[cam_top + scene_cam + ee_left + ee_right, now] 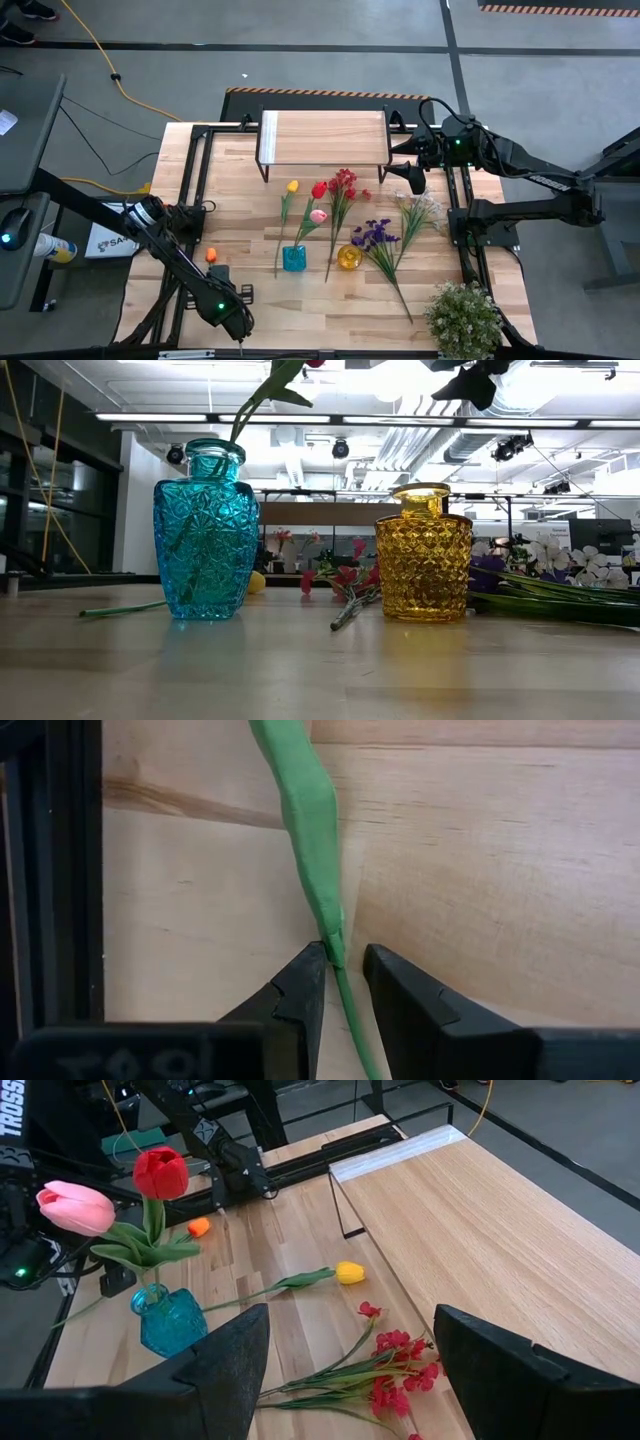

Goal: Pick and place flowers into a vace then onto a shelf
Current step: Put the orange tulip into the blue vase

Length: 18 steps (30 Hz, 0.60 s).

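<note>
My left gripper points down at the table's near left. It is narrowly open astride a green stem, just below the stem's leaf. An orange tulip head lies nearby; my arm hides whether this is its stem. A teal vase holds a red tulip and a pink tulip. A yellow tulip, a red spray, a purple spray and a white spray lie flat on the table. My right gripper hangs wide open beside the shelf's right end. My left gripper comes from above with its fingers across the stem, which lies on the table. One fingertip stands right against the stem at the leaf's base; I cannot tell whether it touches. The other fingertip stands clear of it.
An amber vase stands right of the teal one. A bushy potted plant sits at the near right corner. Black frame rails run along the table's left and right sides. There is bare wood in front of the vases.
</note>
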Motion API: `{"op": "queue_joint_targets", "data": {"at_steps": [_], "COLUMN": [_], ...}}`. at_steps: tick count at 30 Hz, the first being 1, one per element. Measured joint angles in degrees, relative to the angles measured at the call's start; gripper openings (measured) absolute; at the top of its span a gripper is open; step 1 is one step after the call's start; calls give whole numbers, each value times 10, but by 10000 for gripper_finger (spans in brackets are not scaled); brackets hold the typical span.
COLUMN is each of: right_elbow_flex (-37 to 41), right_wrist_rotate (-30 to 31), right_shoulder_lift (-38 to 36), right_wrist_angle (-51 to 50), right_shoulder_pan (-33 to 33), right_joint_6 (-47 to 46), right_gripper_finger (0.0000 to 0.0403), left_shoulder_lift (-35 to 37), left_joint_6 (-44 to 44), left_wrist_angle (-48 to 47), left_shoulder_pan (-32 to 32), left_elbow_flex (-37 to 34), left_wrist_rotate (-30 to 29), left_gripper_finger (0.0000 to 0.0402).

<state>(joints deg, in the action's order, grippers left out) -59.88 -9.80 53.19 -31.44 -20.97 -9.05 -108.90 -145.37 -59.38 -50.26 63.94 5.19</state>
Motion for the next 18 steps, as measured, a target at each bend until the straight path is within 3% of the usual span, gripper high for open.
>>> {"op": "queue_joint_targets", "data": {"at_steps": [7, 15, 18], "right_elbow_flex": [0, 0, 0], "right_wrist_rotate": [0, 0, 0], "right_shoulder_lift": [0, 0, 0], "right_wrist_angle": [0, 0, 0], "right_shoulder_pan": [0, 0, 0], "right_joint_6": [-1, -1, -1], "right_gripper_finger": [273, 273, 273], "left_shoulder_lift": [0, 0, 0], "left_joint_6": [0, -4, -4], "left_wrist_angle": [-1, 0, -1], "left_shoulder_pan": [0, 2, 6], "left_elbow_flex": [0, 0, 0], "left_wrist_rotate": [-3, -26, -26], "left_gripper_finger": [112, 21, 20]}}
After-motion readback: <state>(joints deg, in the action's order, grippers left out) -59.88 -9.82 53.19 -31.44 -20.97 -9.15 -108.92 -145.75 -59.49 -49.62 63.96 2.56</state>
